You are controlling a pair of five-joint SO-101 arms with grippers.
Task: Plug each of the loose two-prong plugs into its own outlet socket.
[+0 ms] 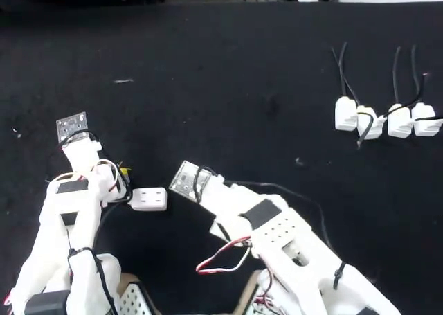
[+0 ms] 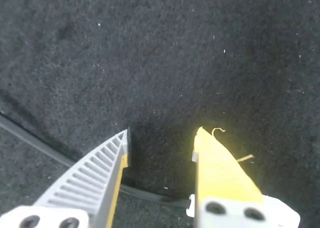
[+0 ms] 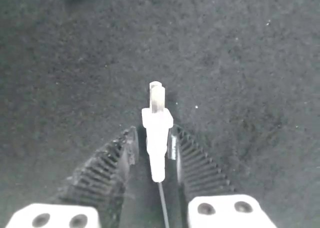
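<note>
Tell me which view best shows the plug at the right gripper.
Right wrist view: the plug sits between the right gripper's part-open fingers, prongs clear. High view: the arm's wrist hides it. Left wrist view faces the mat.

Matt, fuzzy cloth table cover [image 1: 208,66]; smooth, faintly glossy plastic plug [image 3: 157,138] with dull metal prongs [image 3: 156,96].

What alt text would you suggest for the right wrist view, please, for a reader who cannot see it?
The right gripper has a white two-prong plug between its part-open dark ribbed fingers, prongs pointing away from the camera. A thin cord trails back from the plug, above a black table.
</note>
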